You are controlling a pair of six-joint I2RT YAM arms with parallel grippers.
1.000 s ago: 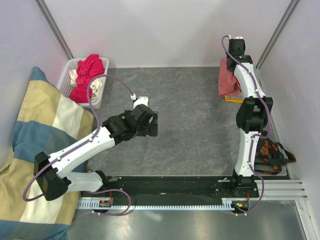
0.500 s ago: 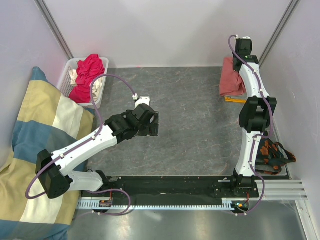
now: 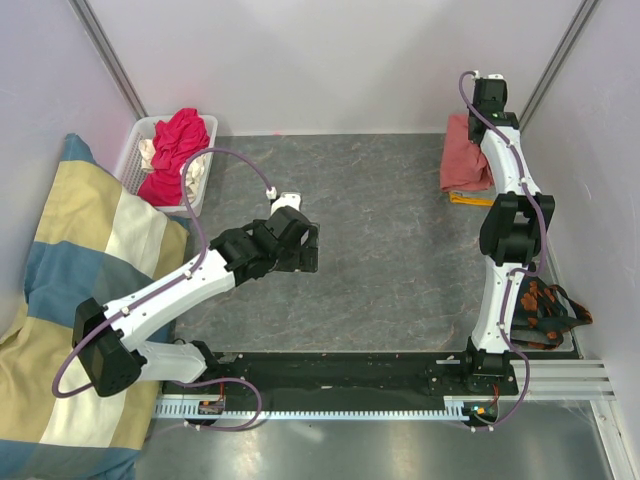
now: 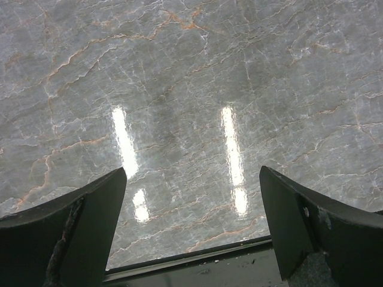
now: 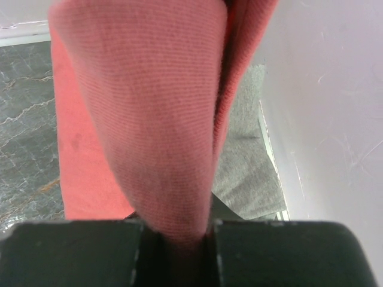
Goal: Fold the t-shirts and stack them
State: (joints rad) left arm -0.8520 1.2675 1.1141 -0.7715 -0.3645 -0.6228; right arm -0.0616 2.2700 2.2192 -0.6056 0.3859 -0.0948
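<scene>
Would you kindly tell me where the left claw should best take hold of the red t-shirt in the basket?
Probably pinch the raised bunch at the top of the red t-shirt, coming straight down from above: it mounds over the basket rim, whose walls block the sides. The left claw is open.

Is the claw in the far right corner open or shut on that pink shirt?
Shut. The right wrist view shows the pink shirt pinched tight in the narrow slot of the right gripper.
</scene>
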